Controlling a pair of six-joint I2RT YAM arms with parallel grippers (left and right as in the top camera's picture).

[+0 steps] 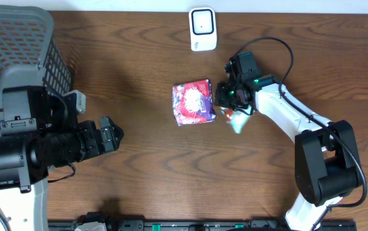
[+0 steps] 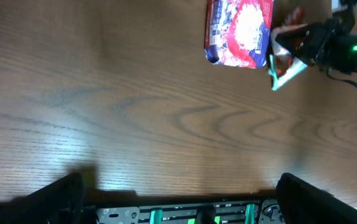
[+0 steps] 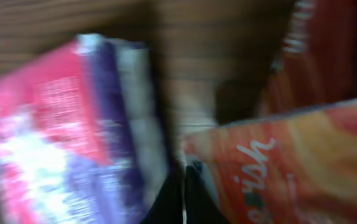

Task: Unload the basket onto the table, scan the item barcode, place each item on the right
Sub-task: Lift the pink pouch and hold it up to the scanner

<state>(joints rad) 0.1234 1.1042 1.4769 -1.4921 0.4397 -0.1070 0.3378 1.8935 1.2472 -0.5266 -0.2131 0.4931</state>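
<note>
One grey plastic mesh basket, one white rectangular barcode scanner, two foil snack packets, a purple-and-pink packet and an orange-red packet, two black robot grippers, left gripper and right gripper, one brown wooden table.

Dark wood-grain table. Pink-and-purple snack packet lies flat mid-table, white scanner at the far edge, grey mesh basket in the far-left corner. Red packet just beside the pink one, maybe touching the wood.
</note>
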